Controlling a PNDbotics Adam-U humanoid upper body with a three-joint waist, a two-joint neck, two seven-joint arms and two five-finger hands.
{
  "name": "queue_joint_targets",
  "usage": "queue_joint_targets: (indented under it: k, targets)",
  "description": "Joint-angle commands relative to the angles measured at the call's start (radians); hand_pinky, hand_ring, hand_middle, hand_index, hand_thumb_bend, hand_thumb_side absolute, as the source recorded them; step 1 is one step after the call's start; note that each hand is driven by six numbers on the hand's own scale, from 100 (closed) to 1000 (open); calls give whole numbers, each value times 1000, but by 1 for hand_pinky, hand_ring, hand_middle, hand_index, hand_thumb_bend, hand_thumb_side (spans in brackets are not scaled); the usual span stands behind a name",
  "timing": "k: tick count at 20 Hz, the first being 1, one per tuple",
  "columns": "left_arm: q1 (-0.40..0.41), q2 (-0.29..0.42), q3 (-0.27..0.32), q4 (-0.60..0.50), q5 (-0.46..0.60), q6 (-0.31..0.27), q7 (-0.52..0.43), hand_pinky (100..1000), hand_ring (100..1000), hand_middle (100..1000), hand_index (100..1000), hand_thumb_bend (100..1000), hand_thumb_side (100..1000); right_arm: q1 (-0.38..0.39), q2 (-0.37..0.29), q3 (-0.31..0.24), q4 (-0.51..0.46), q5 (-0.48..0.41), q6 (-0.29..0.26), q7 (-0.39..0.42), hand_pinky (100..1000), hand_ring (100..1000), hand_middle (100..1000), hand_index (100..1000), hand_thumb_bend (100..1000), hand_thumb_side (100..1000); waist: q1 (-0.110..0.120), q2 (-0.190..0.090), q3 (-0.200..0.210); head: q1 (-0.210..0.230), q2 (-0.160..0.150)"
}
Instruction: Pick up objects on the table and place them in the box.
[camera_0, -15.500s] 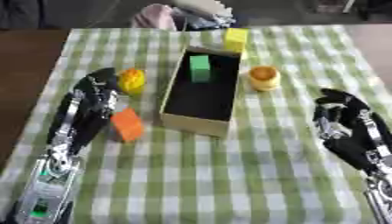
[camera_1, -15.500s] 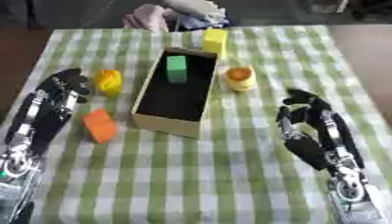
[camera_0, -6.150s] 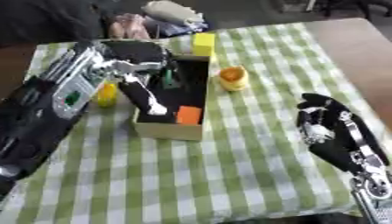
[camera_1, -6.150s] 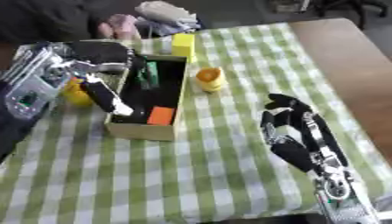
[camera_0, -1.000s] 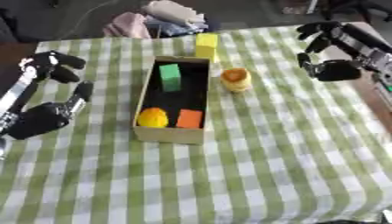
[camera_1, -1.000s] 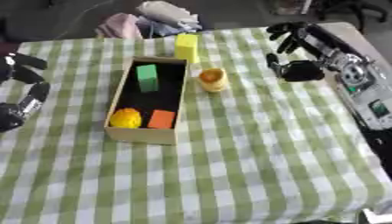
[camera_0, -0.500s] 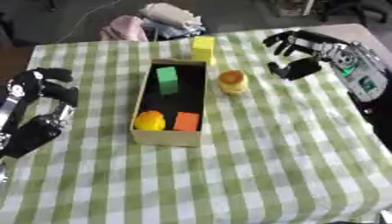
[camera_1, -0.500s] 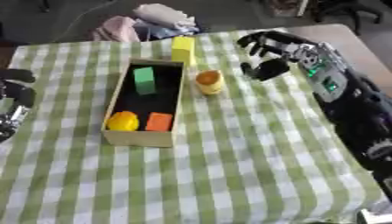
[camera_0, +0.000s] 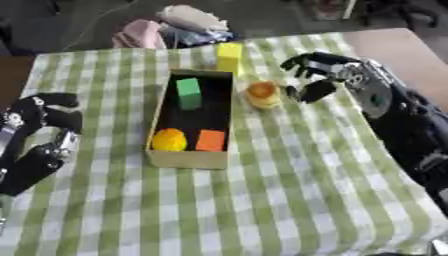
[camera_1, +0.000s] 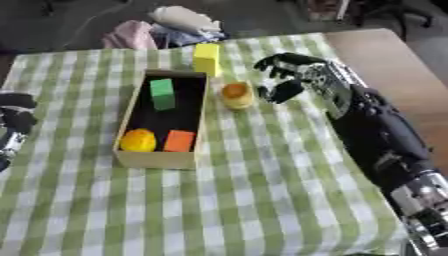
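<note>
Green-checked cloth covers the tabletop (camera_0: 262, 200). My right robot hand (camera_0: 317, 75) hovers with fingers spread wide, holding nothing, just at 3 o'clock of the small orange-and-yellow object (camera_0: 262, 94), apparently apart from it. At that object's 9 o'clock sits the box (camera_0: 185, 159), holding a green block (camera_0: 188, 93), yellow ball (camera_0: 169, 140) and orange cube (camera_0: 210, 140). A yellow block (camera_0: 229, 57) stands at the box's 12 o'clock end. My left robot hand (camera_0: 39, 145) hovers open at 9 o'clock.

Green checked tablecloth (camera_0: 262, 200); bundled clothes (camera_0: 175, 27) beyond.
</note>
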Motion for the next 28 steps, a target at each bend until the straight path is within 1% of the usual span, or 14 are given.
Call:
queue_joint_targets:
  k: [1, 4, 6, 7, 10, 13, 19, 21, 25, 27, 28]
  targets:
    - [-6, 1, -5, -20, -8, -1, -17, 692, 641, 691, 801, 212, 639, -29, -1, 3, -14, 11, -19, 12, 790, 824, 889, 950, 100, 372, 9, -25, 2, -5, -9]
    - [-4, -6, -8, -19, -12, -2, -30, 692, 641, 691, 802, 213, 642, -31, 10, 13, -22, 14, -30, 25, 792, 824, 890, 951, 100, 387, 9, -24, 4, -6, -9]
    - [-3, -8, -9, -18, -15, -3, -35, 692, 641, 690, 802, 213, 643, -31, 17, 20, -27, 17, -36, 37, 793, 825, 891, 951, 100, 415, 9, -24, 4, -7, -10]
    - [-3, -9, -9, -18, -16, -3, -37, 692, 641, 690, 802, 214, 644, -31, 20, 24, -28, 19, -39, 43, 795, 827, 891, 951, 100, 446, 8, -24, 4, -7, -10]
    - [-3, -10, -10, -19, -18, -4, -41, 693, 642, 691, 803, 214, 645, -28, 28, 36, -35, 25, -49, 69, 797, 828, 890, 951, 100, 498, 8, -23, 5, -6, -10]
    - [-2, -12, -10, -18, -19, -4, -44, 693, 641, 691, 804, 215, 647, -24, 33, 49, -43, 25, -59, 99, 799, 830, 892, 952, 100, 582, 8, -22, 5, -6, -10]
    - [-2, -15, -12, -17, -22, -6, -53, 693, 641, 691, 806, 214, 652, -17, 44, 77, -70, 29, -81, 154, 809, 838, 906, 969, 100, 628, 7, -22, 5, -6, -10]
    - [-2, -16, -12, -17, -22, -6, -54, 693, 641, 691, 807, 214, 652, -15, 49, 85, -78, 32, -87, 165, 811, 838, 907, 972, 100, 610, 7, -21, 5, -6, -10]
    - [-4, -19, -13, -17, -22, -7, -57, 693, 641, 691, 807, 214, 653, -11, 66, 95, -85, 57, -95, 166, 812, 835, 879, 962, 100, 512, 8, -21, 8, -7, -11]
    - [-4, -21, -14, -17, -22, -7, -59, 693, 641, 691, 808, 214, 653, -8, 76, 97, -81, 82, -98, 158, 807, 823, 849, 945, 100, 410, 9, -20, 9, -7, -12]
    - [-5, -21, -14, -17, -23, -7, -59, 693, 641, 691, 808, 214, 653, -5, 80, 95, -77, 93, -99, 149, 800, 808, 832, 932, 100, 334, 9, -20, 11, -7, -12]
